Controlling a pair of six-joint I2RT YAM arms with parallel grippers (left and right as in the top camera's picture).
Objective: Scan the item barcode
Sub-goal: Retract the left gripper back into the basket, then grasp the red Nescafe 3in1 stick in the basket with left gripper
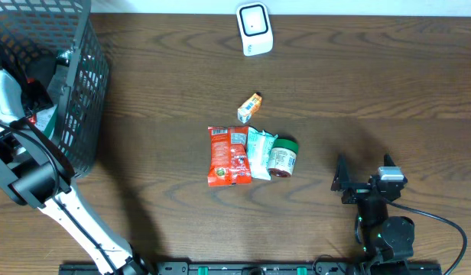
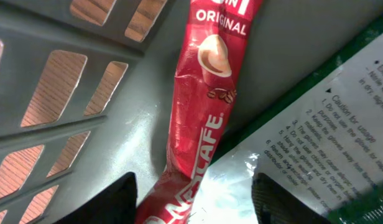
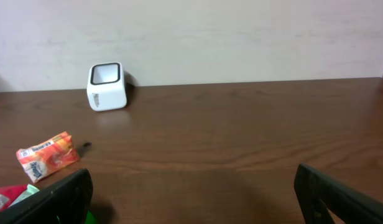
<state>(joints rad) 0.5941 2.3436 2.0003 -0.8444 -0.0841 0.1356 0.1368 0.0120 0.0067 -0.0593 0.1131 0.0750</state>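
1. Because the left end effector (image 2: pixel 191 202) sits down inside the basket (image 1: pixel 82 92), I read the item from the left wrist view. It is a red coffee stick sachet (image 2: pixel 201 112) lying flat on the basket floor, close to the mesh wall.
2. The jaws are spread. One of the dark fingers (image 2: pixel 110 202) is on each side of the sachet's lower end, and I see a gap on both sides, so nothing is pinched yet.
3. A green-and-white packet (image 2: pixel 316 143) lies in the basket too, with its corner touching or overlapping the sachet's lower right edge. I cannot tell which of the two is on top there.
4. I expect the sachet to be very light, thin, limp and glossy. It will likely buckle and could slide out of a loose pinch.
5. I would grip across its narrow width near the lower end, away from the packet, so that only the sachet comes up. The film is flat against the basket floor, so the tips need to go low.
6. I cannot see a barcode on the face that is up. It may be on the underside.
7. The right end effector (image 3: pixel 191 202) is wide open and empty, well apart from the basket. The white scanner (image 1: pixel 254 29) stands on the tabletop (image 1: pixel 373 76), also well apart from the basket.
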